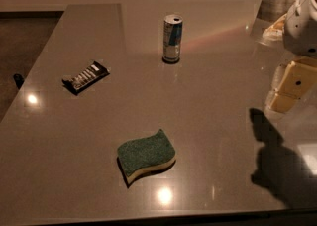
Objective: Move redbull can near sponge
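The redbull can (173, 38) stands upright at the far middle of the grey table (74, 160), silver and blue with a silver top. The sponge (146, 156) lies flat near the front middle, dark green top over a pale yellow base, well apart from the can. My gripper (291, 87) hangs at the right edge of the view, cream-coloured, above the table, to the right of both things and touching neither. Its shadow falls on the table below it.
A black snack bar wrapper (85, 77) lies on the left part of the table. A metal container (277, 2) with brown contents stands at the far right corner. The table's left edge borders dark floor.
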Available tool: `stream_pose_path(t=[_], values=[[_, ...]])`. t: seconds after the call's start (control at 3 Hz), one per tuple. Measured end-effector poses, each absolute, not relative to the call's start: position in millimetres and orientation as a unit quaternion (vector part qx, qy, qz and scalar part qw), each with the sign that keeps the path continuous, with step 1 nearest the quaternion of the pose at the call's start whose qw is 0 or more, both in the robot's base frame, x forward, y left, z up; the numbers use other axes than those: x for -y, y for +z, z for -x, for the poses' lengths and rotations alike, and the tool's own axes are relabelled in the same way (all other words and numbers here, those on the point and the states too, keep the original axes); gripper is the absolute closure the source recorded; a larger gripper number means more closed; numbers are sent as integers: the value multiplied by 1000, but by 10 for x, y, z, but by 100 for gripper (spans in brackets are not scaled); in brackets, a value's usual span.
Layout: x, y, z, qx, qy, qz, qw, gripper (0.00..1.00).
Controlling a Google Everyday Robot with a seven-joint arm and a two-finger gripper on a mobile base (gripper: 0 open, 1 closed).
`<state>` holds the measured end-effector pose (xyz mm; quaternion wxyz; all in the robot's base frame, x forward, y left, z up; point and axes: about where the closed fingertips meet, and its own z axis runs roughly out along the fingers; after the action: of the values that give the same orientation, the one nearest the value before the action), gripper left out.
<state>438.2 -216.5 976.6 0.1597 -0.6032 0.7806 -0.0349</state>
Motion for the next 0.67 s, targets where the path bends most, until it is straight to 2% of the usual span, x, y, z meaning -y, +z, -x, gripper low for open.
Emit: stream_pose_path(t=[0.67], values=[[2082, 9774, -4580, -787, -21, 588, 184, 0]])
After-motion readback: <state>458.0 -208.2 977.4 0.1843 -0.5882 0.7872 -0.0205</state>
